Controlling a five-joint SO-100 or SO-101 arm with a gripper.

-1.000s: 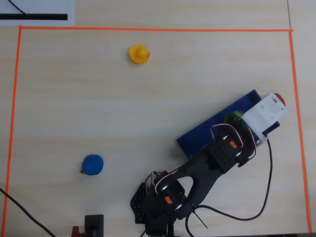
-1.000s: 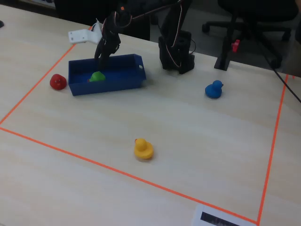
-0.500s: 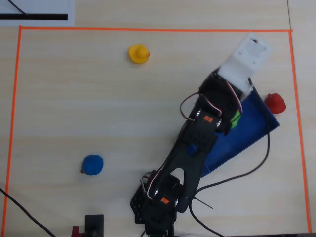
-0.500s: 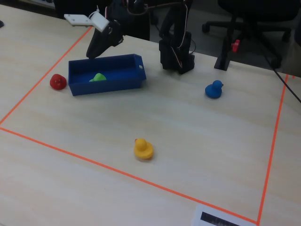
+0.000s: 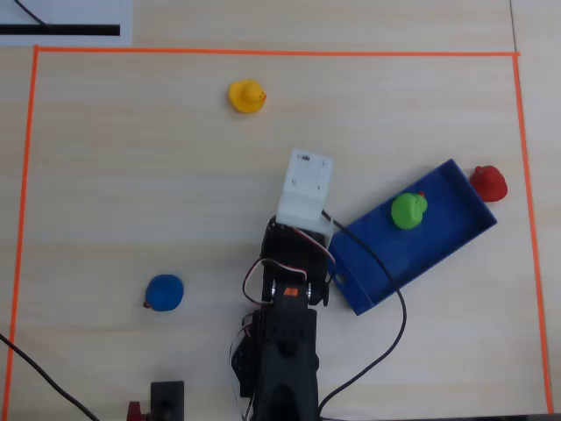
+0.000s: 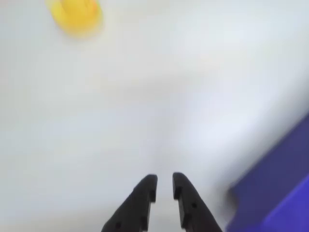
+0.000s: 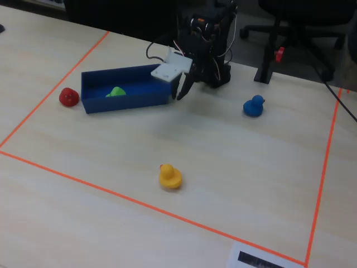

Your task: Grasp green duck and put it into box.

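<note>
**Green duck in the box, claw empty off the near end**

Claw (image 6: 164,186) in wrist view: two dark fingers close together with a thin gap, nothing between them (nearly clenched, grasping nothing). It hangs above bare worktop (image 6: 145,106); a blurred corner of the box (image 6: 280,193) shows at lower right, the yellow duck (image 6: 75,14) at upper left, well away.

Overhead view: claw itself hidden under the white camera housing, which sits just left of the box's lower-left end. Box (image 5: 456,237) is long and runs diagonally, lower left to upper right. Green duck (image 5: 408,210) lies inside it, in the upper-right half, well apart from the claw, to its right. Orange beak at the duck's upper right edge, so it points roughly along the box's long axis, away from the claw. The duck is too rounded to give a long axis of its own.

Fixed view: claw (image 7: 182,89) points down by the box's right end; green duck (image 7: 116,91) left of centre inside.

Farther out: blue duck (image 5: 164,292), red duck (image 5: 488,182) just outside the box's far corner, all within the orange tape border (image 5: 263,52).
</note>
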